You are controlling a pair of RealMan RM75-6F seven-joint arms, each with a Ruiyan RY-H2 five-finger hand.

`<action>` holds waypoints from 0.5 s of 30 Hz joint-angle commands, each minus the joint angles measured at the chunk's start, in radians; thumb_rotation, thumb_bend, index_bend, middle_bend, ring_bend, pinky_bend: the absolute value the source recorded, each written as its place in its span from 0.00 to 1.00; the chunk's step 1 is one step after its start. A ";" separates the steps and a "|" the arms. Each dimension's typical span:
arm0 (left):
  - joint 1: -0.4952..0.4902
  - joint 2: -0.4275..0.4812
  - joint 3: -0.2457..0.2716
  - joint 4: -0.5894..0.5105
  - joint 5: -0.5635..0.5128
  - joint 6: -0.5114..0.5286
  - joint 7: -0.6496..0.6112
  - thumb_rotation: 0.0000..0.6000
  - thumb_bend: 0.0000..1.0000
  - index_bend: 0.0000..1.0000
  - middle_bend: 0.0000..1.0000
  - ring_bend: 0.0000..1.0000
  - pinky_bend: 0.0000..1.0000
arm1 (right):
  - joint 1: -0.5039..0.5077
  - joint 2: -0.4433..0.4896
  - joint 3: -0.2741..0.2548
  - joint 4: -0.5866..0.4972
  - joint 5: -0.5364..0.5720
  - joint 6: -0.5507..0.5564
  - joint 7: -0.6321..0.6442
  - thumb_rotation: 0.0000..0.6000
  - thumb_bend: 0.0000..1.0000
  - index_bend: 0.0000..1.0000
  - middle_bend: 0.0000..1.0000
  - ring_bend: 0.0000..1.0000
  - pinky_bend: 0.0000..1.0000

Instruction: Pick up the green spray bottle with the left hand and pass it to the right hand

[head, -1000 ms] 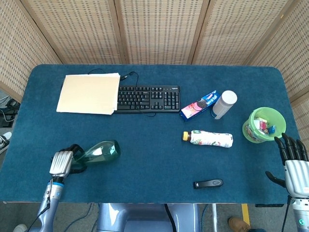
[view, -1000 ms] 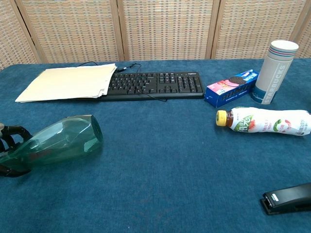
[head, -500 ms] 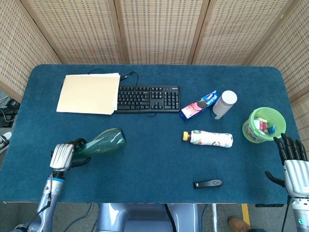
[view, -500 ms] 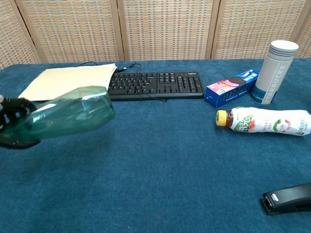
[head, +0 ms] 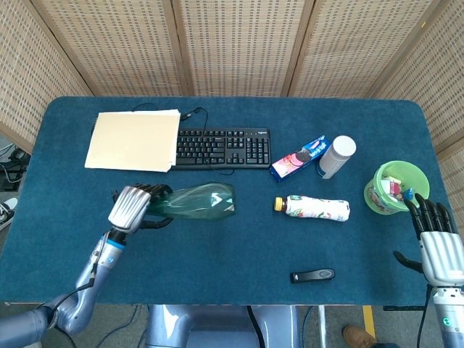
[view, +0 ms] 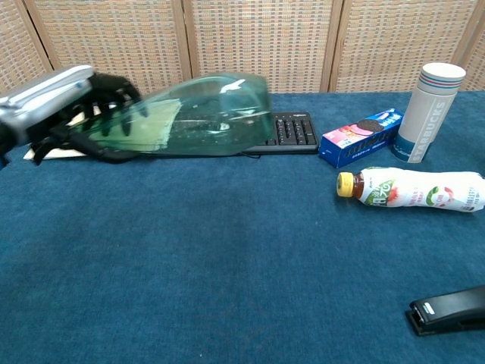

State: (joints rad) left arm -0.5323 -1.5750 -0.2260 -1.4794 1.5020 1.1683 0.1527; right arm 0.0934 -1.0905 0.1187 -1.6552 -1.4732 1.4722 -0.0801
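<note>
The green spray bottle (head: 199, 201) (view: 197, 117) is a translucent green bottle held off the table, lying roughly level with its base pointing right. My left hand (head: 134, 206) (view: 61, 102) grips it at its neck end, left of the table's middle and in front of the keyboard. My right hand (head: 435, 243) hovers at the table's right front corner with fingers spread and nothing in them; the chest view does not show it.
A black keyboard (head: 222, 148) and a tan folder (head: 133, 140) lie at the back. A blue cookie box (head: 300, 156), a white cup (head: 337, 156), a lying drink bottle (head: 315, 208), a black stapler (head: 312, 275) and a green bowl (head: 397, 187) occupy the right half.
My left hand has lifted the green spray bottle off the table and carried it up and to the right. The right hand has barely moved.
</note>
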 commanded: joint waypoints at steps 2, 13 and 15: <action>-0.116 -0.056 -0.069 -0.035 -0.073 -0.102 0.107 1.00 0.61 0.69 0.56 0.57 0.62 | 0.060 0.062 0.028 -0.071 0.022 -0.087 0.015 1.00 0.00 0.00 0.00 0.00 0.00; -0.280 -0.243 -0.158 0.048 -0.264 -0.189 0.181 1.00 0.59 0.69 0.57 0.57 0.62 | 0.181 0.103 0.060 -0.181 0.049 -0.244 0.034 1.00 0.00 0.00 0.00 0.00 0.00; -0.304 -0.287 -0.170 0.072 -0.287 -0.180 0.183 1.00 0.58 0.69 0.57 0.57 0.62 | 0.200 0.080 0.067 -0.184 0.051 -0.246 -0.008 1.00 0.00 0.00 0.00 0.00 0.00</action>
State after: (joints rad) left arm -0.8085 -1.8240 -0.3781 -1.4341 1.2436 0.9859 0.3277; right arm 0.2739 -0.9935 0.1764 -1.8329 -1.4265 1.2320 -0.0545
